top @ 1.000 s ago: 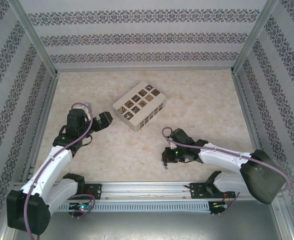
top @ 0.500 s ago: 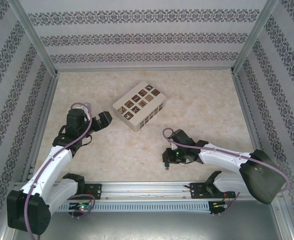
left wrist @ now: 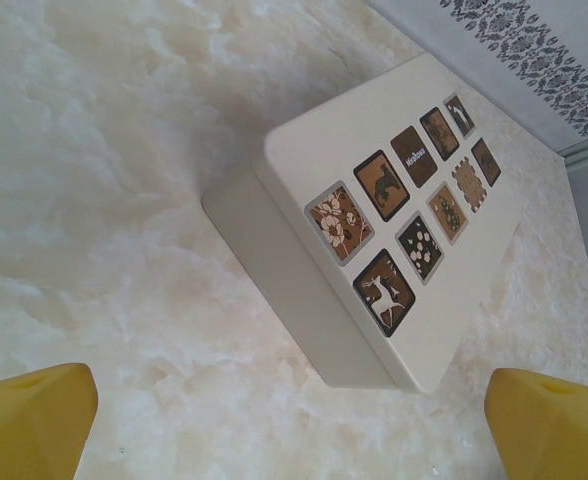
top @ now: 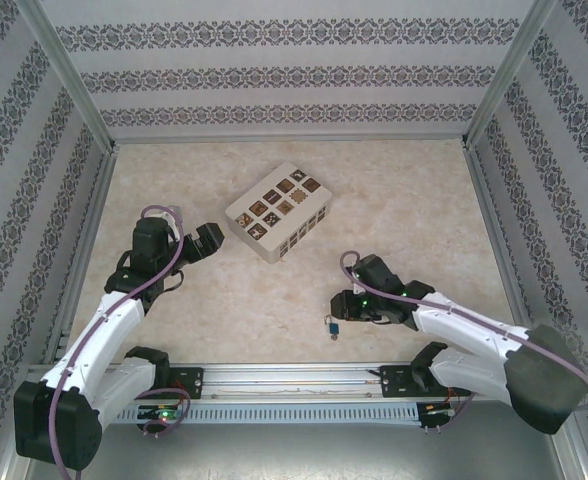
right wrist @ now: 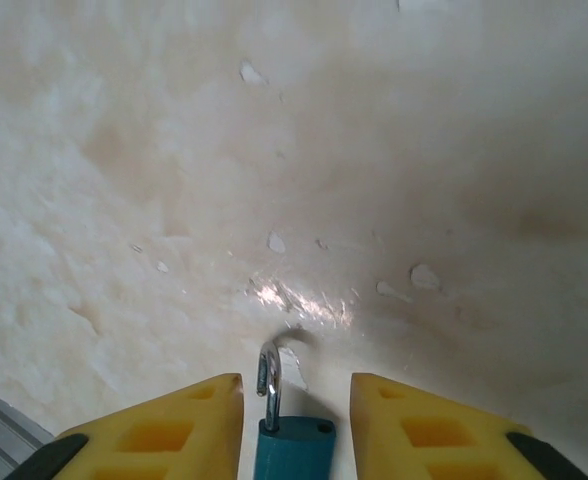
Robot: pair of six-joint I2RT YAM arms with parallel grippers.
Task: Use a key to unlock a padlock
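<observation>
The small blue padlock rests on the marble table, just left of my right gripper. In the right wrist view its blue body sits between the yellow fingers, with a small gap on each side. Its silvery shackle is swung up, one end free of the body. My right gripper is open and grips nothing. My left gripper hovers wide open beside the white box, its yellow fingertips at the bottom corners of the left wrist view. The key is hidden.
A white box with dark patterned squares lies at the table's middle back; its near corner is just ahead of my left gripper. Patterned walls enclose three sides. A metal rail runs along the near edge.
My right gripper has opened from shut and drawn back to the right, leaving the padlock on the table. The left arm has not moved.
</observation>
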